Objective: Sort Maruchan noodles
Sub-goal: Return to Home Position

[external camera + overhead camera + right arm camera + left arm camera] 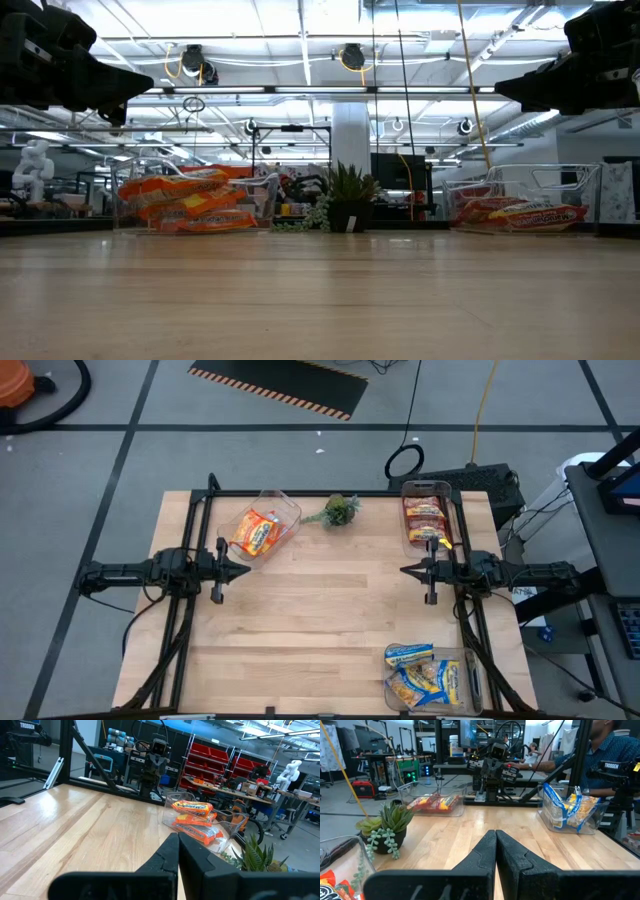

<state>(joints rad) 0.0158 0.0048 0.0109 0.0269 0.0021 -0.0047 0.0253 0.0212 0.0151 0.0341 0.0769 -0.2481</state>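
The left gripper [240, 570] hangs over the left side of the table [320, 610], fingers pressed together and holding nothing. Little can go wrong with it unless a move toward rest swings it into the left bin [288, 509], just beyond it toward the far edge. That bin sits askew with the orange packs [257, 533] stacked inside, and I judge that a knock could spill them onto the wood. The plant [341, 510] stands apart at the far edge, out of either arm's way. The red packs [424, 518] lie in the far right bin [425, 486]. Just this side of it is the right gripper [408, 570], likewise pressed shut and empty. Its wrist is near that bin's rim, so a careless retreat might nudge it. At the near right, the blue packs [428, 684] fill the near bin [470, 678]. One pack [408, 654] seems to rest at its rim, where it could slide out. No pack lies loose on the table.
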